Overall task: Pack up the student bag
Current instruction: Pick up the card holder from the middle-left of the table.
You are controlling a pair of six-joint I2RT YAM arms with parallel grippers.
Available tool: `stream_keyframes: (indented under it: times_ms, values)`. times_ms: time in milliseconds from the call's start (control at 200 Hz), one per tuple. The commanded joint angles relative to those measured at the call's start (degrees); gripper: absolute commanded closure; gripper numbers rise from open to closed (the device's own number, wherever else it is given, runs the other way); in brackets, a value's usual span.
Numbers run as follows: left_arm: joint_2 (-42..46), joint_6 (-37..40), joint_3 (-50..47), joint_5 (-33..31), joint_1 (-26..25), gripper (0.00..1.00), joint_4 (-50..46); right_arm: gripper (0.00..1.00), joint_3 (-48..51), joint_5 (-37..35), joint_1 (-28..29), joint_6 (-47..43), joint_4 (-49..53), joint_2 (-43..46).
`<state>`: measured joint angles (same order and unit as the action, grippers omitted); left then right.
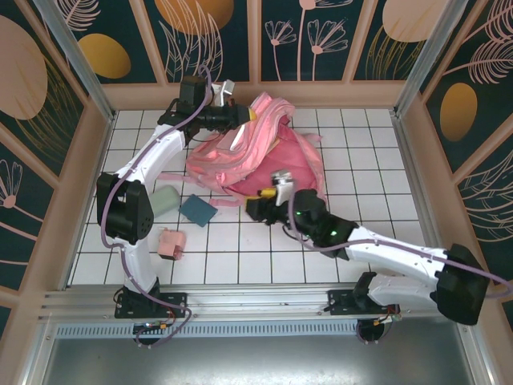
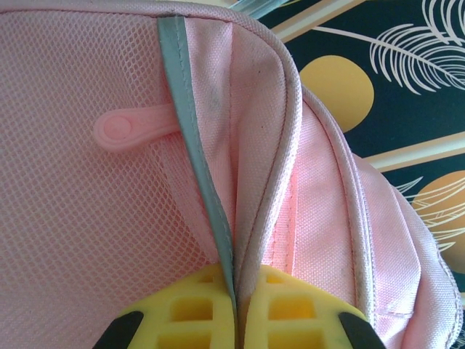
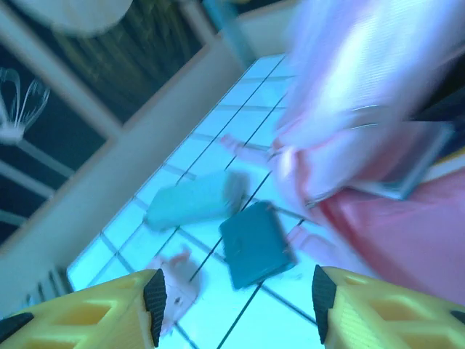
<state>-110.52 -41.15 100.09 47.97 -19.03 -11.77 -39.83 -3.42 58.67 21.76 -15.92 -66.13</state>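
The student bag (image 1: pixel 264 144) is a big pink backpack lying crumpled at the back middle of the tiled table. My left gripper (image 1: pixel 247 117) is at its far upper edge. In the left wrist view, the gripper (image 2: pixel 236 309) has its yellow fingers (image 2: pixel 189 313) pressed together, shut on a fold of the bag (image 2: pixel 80 233) where a grey strip (image 2: pixel 190 138) runs beside pink mesh. A pink rubber zip tab (image 2: pixel 131 129) lies on the mesh. My right gripper (image 1: pixel 258 202) hovers at the bag's near edge. In its wrist view it (image 3: pixel 237 305) is open with nothing between its fingers, and the bag (image 3: pixel 378 109) is blurred at the upper right.
Left of the bag lie a pale green pouch (image 1: pixel 167 199) (image 3: pixel 190 201), a dark teal flat case (image 1: pixel 198 210) (image 3: pixel 254 243) and a small pink item (image 1: pixel 171 243) (image 3: pixel 178 280). Wooden walls (image 1: pixel 88 168) fence the table on three sides. A metal rail (image 1: pixel 256 301) runs along the near edge.
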Motion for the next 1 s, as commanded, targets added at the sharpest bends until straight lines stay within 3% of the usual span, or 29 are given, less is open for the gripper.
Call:
stream_keyframes:
  times_ms: [0,130,230,375,465,556,561,566,591,991]
  values:
    - [3.8,3.4,0.8,-1.5,0.5,1.0,6.3,0.39,-7.6,-1.2,3.4,-13.3,11.1,-8.1]
    - [4.8,7.1,1.5,-4.1,0.5,1.0,3.4,0.32,-19.8,1.0,5.4,-16.6,17.9,-21.8]
    - [5.1,8.8,0.9,-6.7,0.5,1.0,2.4,0.29,-29.7,-2.0,8.1,-22.3,23.4,-32.6]
    - [3.3,7.7,1.2,-5.0,0.5,1.0,3.2,0.26,-43.9,-5.8,6.7,-24.1,32.5,-47.8]
    - [2.8,8.1,1.2,-4.7,0.5,1.0,3.1,0.18,-49.8,-5.0,5.1,-23.8,35.1,-53.3]
    - [2.2,7.9,0.7,-3.9,0.7,1.0,3.5,0.16,-54.4,-4.1,3.7,-23.4,37.6,-57.6]
    - [2.2,7.8,0.7,-3.8,0.7,1.0,3.6,0.07,-54.7,-4.1,3.6,-23.4,37.6,-57.8]
    - [2.2,7.7,0.6,-3.7,0.7,1.0,3.7,0.04,-55.0,-3.9,3.6,-23.4,37.9,-58.0]
    - [2.1,7.3,0.2,-3.2,0.7,1.0,4.4,0.01,-56.2,-3.7,3.4,-23.4,38.7,-59.1]
    - [2.0,4.1,-2.8,-1.1,0.7,1.0,9.2,0.01,-64.9,1.2,2.9,-24.6,44.3,-66.4]
